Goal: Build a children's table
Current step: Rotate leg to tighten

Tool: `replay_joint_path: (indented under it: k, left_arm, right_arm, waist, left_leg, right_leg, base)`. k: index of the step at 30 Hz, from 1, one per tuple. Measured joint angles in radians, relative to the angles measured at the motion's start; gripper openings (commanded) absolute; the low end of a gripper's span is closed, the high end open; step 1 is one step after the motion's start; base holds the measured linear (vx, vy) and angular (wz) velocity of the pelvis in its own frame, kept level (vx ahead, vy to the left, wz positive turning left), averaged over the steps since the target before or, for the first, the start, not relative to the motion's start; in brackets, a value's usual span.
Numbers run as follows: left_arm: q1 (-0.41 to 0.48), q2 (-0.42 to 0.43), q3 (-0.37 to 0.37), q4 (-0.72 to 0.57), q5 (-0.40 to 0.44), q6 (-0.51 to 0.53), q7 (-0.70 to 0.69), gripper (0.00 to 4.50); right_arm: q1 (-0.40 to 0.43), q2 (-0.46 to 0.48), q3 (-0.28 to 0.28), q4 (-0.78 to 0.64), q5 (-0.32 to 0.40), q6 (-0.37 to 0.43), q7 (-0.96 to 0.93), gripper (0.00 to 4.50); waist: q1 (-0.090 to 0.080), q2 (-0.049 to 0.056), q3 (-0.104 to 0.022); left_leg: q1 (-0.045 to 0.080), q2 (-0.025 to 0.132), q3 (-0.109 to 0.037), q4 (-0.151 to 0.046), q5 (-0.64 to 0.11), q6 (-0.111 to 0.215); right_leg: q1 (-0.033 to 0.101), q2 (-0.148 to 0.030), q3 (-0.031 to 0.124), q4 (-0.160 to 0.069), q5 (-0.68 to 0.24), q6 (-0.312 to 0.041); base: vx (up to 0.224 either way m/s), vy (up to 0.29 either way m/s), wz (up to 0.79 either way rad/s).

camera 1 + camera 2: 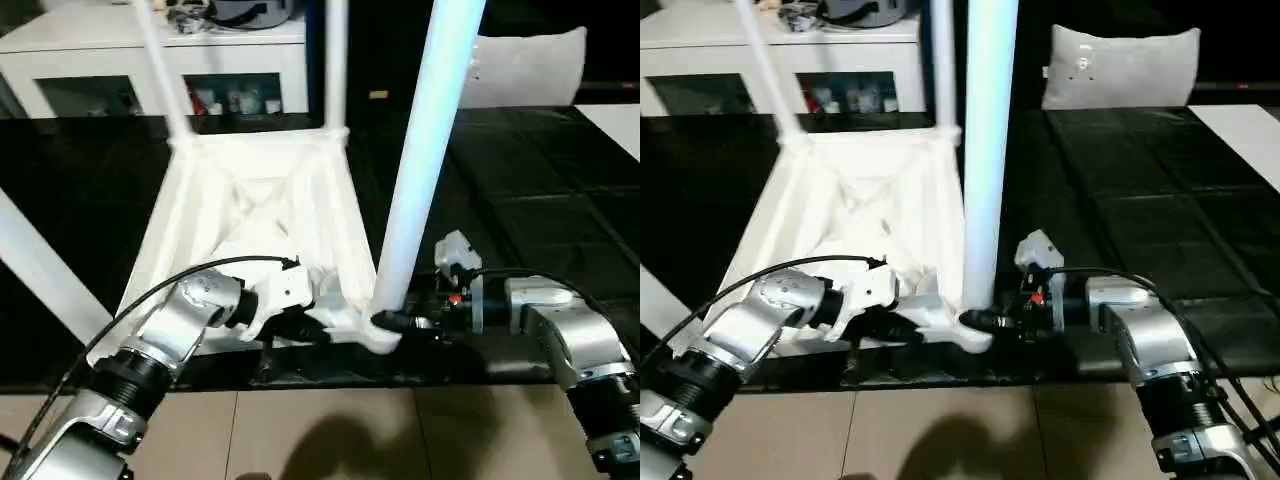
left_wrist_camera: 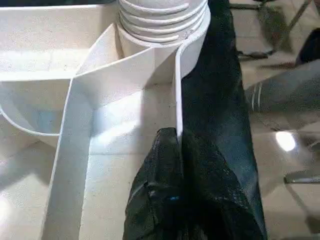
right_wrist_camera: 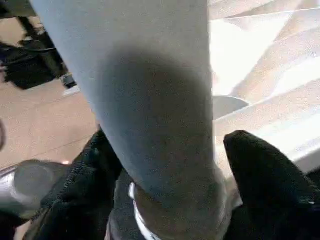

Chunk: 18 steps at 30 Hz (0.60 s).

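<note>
The children's table lies upside down on a black mat, its ribbed white top (image 1: 250,200) facing up. Two white legs (image 1: 335,60) stand in the far corner sockets, and another leg (image 1: 40,270) slants at the left edge. A fourth leg (image 1: 425,150) stands in the near right corner socket. My right gripper (image 1: 390,322) reaches in from the right and holds this leg just above its base, one black finger (image 3: 260,180) on each side. My left gripper (image 1: 300,325) is shut on the top's thin near rim (image 2: 177,90), right beside that corner.
A white low cabinet with glass doors (image 1: 150,40) stands behind the table. A pale cushion (image 1: 1120,65) rests at the back right. The black mat (image 1: 520,200) spreads to the right, and tan floor tiles (image 1: 330,430) run along the near edge.
</note>
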Motion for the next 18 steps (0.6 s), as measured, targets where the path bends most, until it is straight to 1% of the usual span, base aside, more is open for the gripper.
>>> replay_joint_path:
  k: [4,5,7,10,16,18]
  left_arm:
    - [0.0,0.0,-0.001,0.0,0.001,-0.003,0.0,0.0]
    - [0.0,0.0,-0.001,0.0,0.001,-0.003,0.0,0.0]
    - [0.0,-0.002,0.0,0.001,0.001,-0.002,0.0,0.0]
    - [0.0,-0.004,0.0,0.001,-0.001,0.0,-0.001,0.0]
    - [0.001,-0.009,0.007,-0.001,-0.013,0.019,-0.002,0.0]
    - [0.005,-0.018,0.013,-0.012,-0.02,0.04,0.001,0.0]
  right_arm:
    - [-0.005,0.0,0.001,0.01,0.0,0.001,0.016,3.01]
    - [-0.005,-0.001,0.003,0.012,0.0,0.003,0.023,2.81]
    - [-0.005,-0.004,0.004,0.012,0.0,0.008,0.026,2.69]
    - [-0.006,-0.008,0.004,0.012,0.001,0.01,0.026,2.38]
    - [0.002,-0.001,-0.01,0.003,0.007,0.022,0.018,2.14]
    - [0.022,0.002,-0.019,-0.024,0.016,0.036,0.003,2.12]
  waist:
    - [0.001,0.0,0.0]
    - [0.001,0.0,0.0]
    - [0.002,0.0,0.0]
    - [0.003,0.0,0.0]
    - [0.003,0.001,-0.001]
    - [0.005,0.001,-0.001]
  left_leg:
    - [0.0,0.0,0.0,0.0,0.0,0.0]
    - [0.0,0.0,0.0,0.0,0.0,0.0]
    - [0.0,0.0,0.0,0.0,0.0,0.0]
    - [0.0,0.0,0.0,0.0,0.0,0.0]
    - [0.0,0.0,0.0,0.0,0.0,0.0]
    - [0.0,0.0,0.0,0.0,0.0,0.0]
  right_leg:
    - [0.0,0.0,0.0,0.0,0.0,0.0]
    - [0.0,0.0,0.0,0.0,0.0,0.0]
    - [0.0,0.0,0.0,0.0,0.0,0.0]
    - [0.0,0.0,0.0,0.0,0.0,0.0]
    - [0.0,0.0,0.0,0.0,0.0,-0.001]
    - [0.0,0.0,0.0,0.0,0.0,-0.001]
  base:
    - [0.0,0.0,0.0]
    - [0.0,0.0,0.0]
    - [0.0,0.0,0.0]
    - [0.0,0.0,0.0]
    - [0.0,0.0,0.0]
    - [0.0,0.0,0.0]
